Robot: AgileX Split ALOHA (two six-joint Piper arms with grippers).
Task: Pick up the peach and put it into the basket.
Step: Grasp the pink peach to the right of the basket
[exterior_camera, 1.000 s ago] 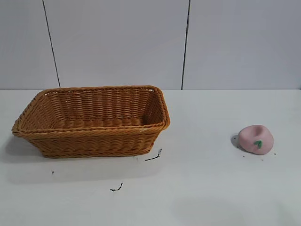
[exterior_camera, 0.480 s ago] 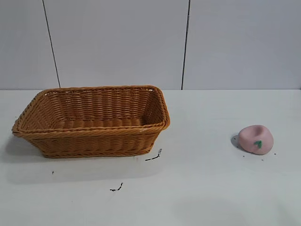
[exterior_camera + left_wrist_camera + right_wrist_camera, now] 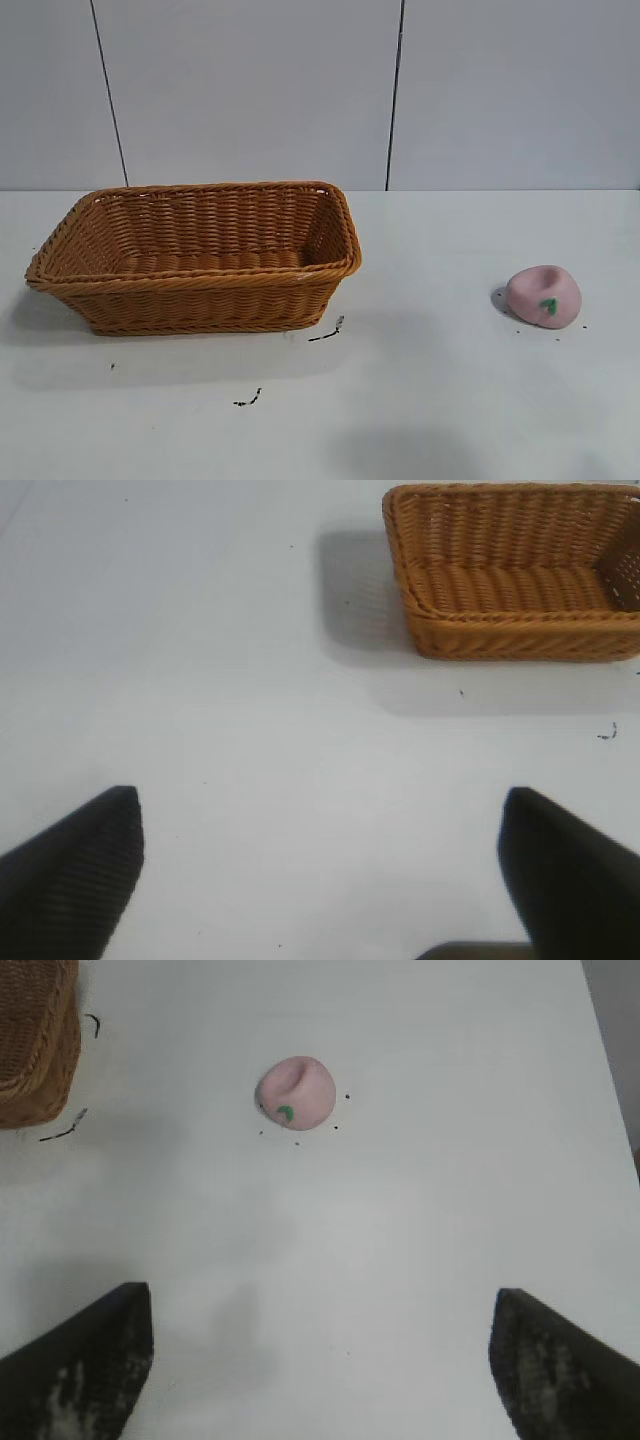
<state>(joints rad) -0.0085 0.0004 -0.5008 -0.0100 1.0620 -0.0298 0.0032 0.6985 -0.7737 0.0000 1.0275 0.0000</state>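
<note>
A white bench [image 3: 440, 400] runs back to a pale grey panelled wall [image 3: 250, 90] with two dark vertical seams. On the bench sits the peach [image 3: 543, 296], a small pale pink lump, rounded but dented on top, with a small green leaf mark on its side and a few dark specks scattered around it. In the right wrist view the peach [image 3: 296, 1092] lies on the bare surface well ahead of the right gripper [image 3: 320, 1360], roughly in line with the gap between its fingers [image 3: 85, 1365]. Those fingers are spread wide, holding and touching nothing; only their dark tips show, cut off by the frame edge.

The basket [image 3: 195, 255], orange-brown woven wicker with flared sides and a braided rim, stands well apart from the peach, and its inside looks empty. Short black marks [image 3: 325, 333] lie on the bench just beside its near corner.

The left gripper [image 3: 320, 880] hangs over bare bench, its fingers [image 3: 70, 875] also spread wide and holding nothing, with the basket [image 3: 515, 575] well ahead and off to one side, partly cut off by the frame. Neither arm appears in the exterior view.
</note>
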